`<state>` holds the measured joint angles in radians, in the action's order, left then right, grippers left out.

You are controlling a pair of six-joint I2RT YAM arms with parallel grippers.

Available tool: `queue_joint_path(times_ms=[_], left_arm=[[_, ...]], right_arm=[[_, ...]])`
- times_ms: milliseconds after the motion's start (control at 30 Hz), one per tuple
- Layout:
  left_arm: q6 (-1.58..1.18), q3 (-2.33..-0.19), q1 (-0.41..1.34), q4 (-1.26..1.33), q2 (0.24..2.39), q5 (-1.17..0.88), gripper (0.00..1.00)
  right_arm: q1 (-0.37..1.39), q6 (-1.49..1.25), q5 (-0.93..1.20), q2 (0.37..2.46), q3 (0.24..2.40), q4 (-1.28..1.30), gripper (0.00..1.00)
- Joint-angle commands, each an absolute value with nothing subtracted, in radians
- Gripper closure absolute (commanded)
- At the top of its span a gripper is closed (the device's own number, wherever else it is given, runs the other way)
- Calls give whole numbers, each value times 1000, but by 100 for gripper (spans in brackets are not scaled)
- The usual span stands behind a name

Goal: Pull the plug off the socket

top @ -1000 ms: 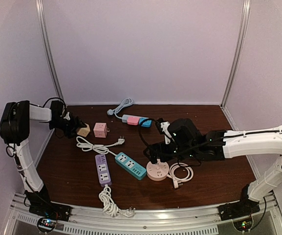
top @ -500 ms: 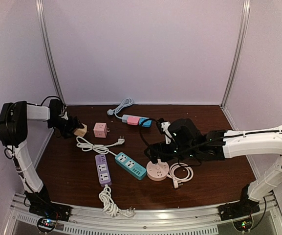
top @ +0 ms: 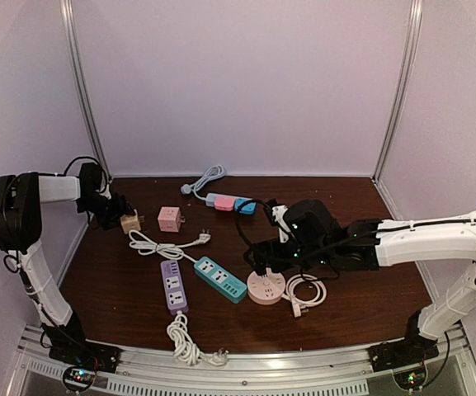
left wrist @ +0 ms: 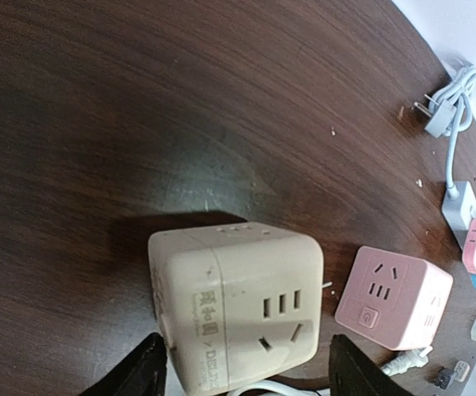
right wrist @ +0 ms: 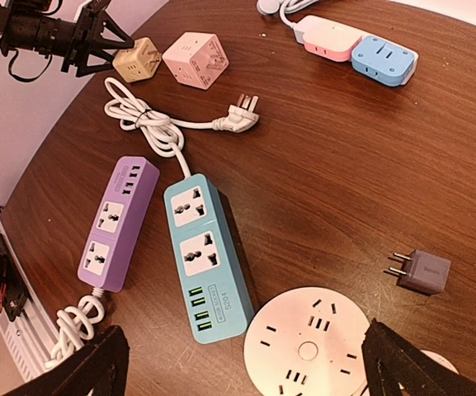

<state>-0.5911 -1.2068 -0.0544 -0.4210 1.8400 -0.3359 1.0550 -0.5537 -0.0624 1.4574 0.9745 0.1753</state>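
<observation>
The plug (right wrist: 423, 272) lies free on the counter (right wrist: 345, 165) beside the round socket (right wrist: 312, 346), right fingers (right wrist: 97, 367) wide and empty above; left fingers (left wrist: 139, 375) straddle the beige cube (left wrist: 238, 318), perhaps steadying it, though we cannot tell if clamped

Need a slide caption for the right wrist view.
Open right claw over the round socket; grey plug lies loose beside it, teal power strip on the other side.

Wooden table (top: 361, 206), power strips (top: 219, 279), cube sockets (top: 169, 219), round socket (top: 266, 289), plug (right wrist: 426, 271)
</observation>
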Motion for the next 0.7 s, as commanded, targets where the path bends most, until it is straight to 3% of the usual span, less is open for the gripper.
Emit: queue_joint_path(times_ms=[0, 233, 367, 667], left_arm=[[-572, -1207, -58, -420, 1799, -328, 32], [-544, -1191, -22, -448, 1695, -303, 29], [-528, -1152, -3, -449, 1607, -305, 28], [-552, -984, 233, -407, 1356, -350, 27]], right_arm=[[1038, -571, -89, 1458, 961, 163, 0], [922, -604, -58, 1494, 997, 147, 0], [815, -651, 94, 1564, 1005, 45, 0], [713, -725, 237, 1805, 1171, -123, 3]])
